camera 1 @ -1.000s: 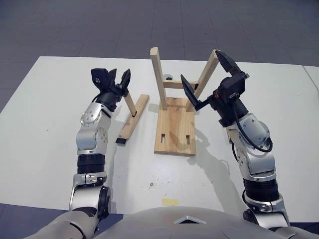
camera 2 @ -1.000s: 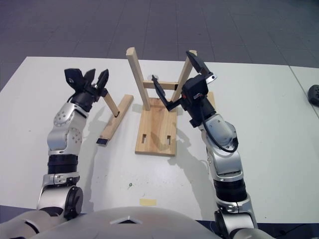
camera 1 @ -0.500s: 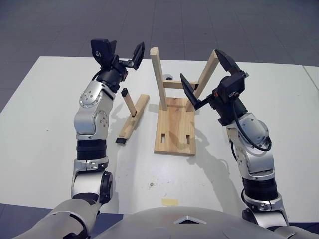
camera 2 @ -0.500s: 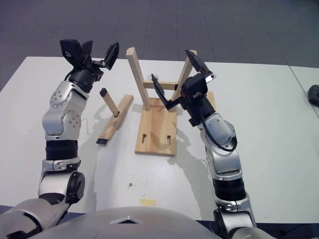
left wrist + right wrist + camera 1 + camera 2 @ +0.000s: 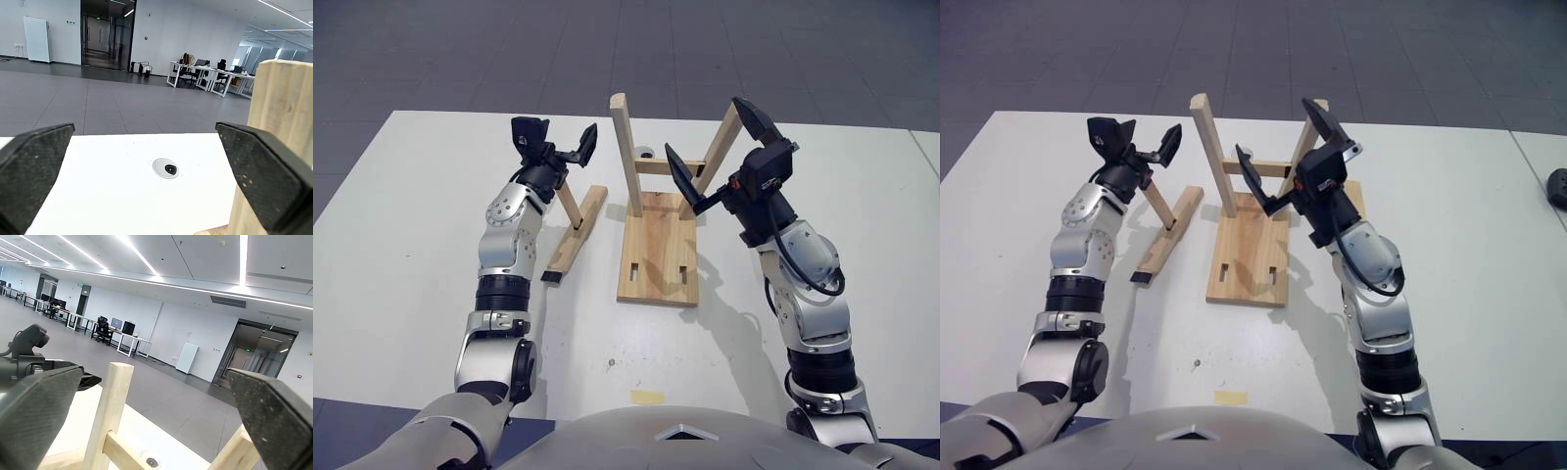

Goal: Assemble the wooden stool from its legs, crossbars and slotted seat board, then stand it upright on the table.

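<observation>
Seat board (image 5: 656,250) lies flat mid-table (image 5: 411,245), long axis running near to far. Two empty slots at its near end.
Two legs stand up from its far end: left leg (image 5: 625,152) and right leg (image 5: 720,142), both leaning outward a bit. Crossbar (image 5: 654,166) joins them low down.
Second leg part is loose, just left of the board and not touching it: one leg (image 5: 576,233) flat on the table, with a short stick (image 5: 569,201) rising from it at a tilt.

Left gripper (image 5: 560,147): fingers spread wide, holding nothing. It hovers just above the short stick's top end, between that stick and the left leg. In the left wrist view both pads (image 5: 34,166) are far apart, bare table between them and a wooden post (image 5: 281,122) next to one pad.

Right gripper (image 5: 707,132): also wide apart, gripping nothing. It sits at the right leg, one finger far-right of it and one near-left, by the crossbar. Can't tell if either finger touches the wood.

Other items: round grommet (image 5: 165,168) set in the table on the far side, and a yellow tape strip (image 5: 646,398) at the near edge.
</observation>
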Motion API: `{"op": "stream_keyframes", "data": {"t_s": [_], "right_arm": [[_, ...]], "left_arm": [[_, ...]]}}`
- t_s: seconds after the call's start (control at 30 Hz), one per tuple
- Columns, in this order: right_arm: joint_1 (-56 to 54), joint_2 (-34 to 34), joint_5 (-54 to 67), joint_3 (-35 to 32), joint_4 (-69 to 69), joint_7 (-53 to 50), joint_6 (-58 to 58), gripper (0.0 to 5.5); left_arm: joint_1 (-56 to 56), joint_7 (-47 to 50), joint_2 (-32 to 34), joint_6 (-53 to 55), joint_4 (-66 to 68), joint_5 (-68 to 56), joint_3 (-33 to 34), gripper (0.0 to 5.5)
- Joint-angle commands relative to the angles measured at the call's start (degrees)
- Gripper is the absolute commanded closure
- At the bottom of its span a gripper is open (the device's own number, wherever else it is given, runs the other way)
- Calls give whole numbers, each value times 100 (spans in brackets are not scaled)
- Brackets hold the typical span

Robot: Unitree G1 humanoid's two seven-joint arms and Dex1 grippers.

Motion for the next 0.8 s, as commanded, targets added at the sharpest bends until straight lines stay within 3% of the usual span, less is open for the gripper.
{"op": "stream_keyframes", "data": {"t_s": [0.03, 0.27, 0.4, 0.63, 0.8], "right_arm": [[-28, 31, 25, 38, 2, 18, 54, 10], [18, 16, 3, 54, -66, 13, 59, 10], [3, 20, 12, 66, -74, 19, 64, 10], [60, -1, 5, 80, -87, 29, 75, 10], [-23, -47, 69, 45, -35, 122, 114, 10]], "left_arm": [[44, 163, 78, 314, -326, 2, 98, 11], [-611, 445, 139, 766, -1350, -190, 259, 11], [-575, 414, 170, 862, -1560, -7, 37, 11], [264, -35, 146, 453, -30, 813, -883, 11], [328, 54, 11, 161, 445, 896, -837, 11]]}}
